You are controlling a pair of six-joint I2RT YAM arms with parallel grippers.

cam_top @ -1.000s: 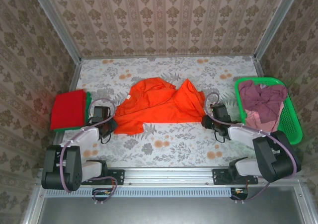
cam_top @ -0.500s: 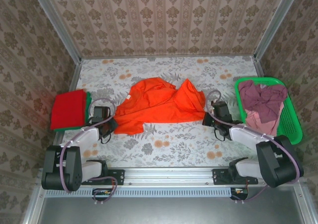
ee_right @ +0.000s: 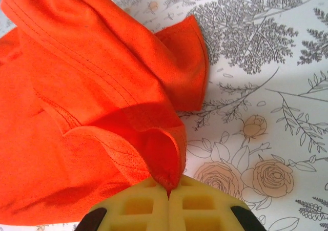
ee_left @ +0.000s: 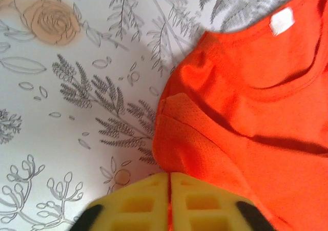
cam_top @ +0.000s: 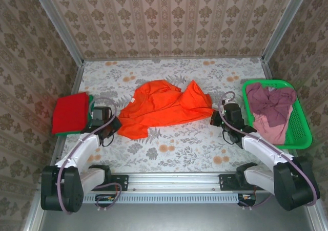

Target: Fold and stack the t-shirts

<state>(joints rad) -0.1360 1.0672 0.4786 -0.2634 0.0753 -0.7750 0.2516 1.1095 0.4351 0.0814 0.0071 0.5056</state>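
A crumpled bright orange t-shirt [cam_top: 164,108] lies across the middle of the floral table. My left gripper [cam_top: 114,122] is shut on its left edge, and in the left wrist view the yellow pads [ee_left: 134,203] pinch the orange cloth [ee_left: 246,113] near the collar. My right gripper [cam_top: 215,117] is shut on the shirt's right corner; the right wrist view shows a fold of orange cloth [ee_right: 102,87] squeezed between the pads [ee_right: 205,205]. A folded red t-shirt [cam_top: 70,112] rests on a dark green one [cam_top: 91,104] at the left. Mauve and pink t-shirts [cam_top: 270,105] are heaped in the basket.
A bright green mesh basket [cam_top: 303,123] stands at the right edge of the table. Patterned walls and metal rails close the table on three sides. Bare floral tablecloth [cam_top: 169,149] lies between the orange shirt and the arm bases.
Both grippers have moved up and slightly away from the bases, and the orange shirt lies much as before.
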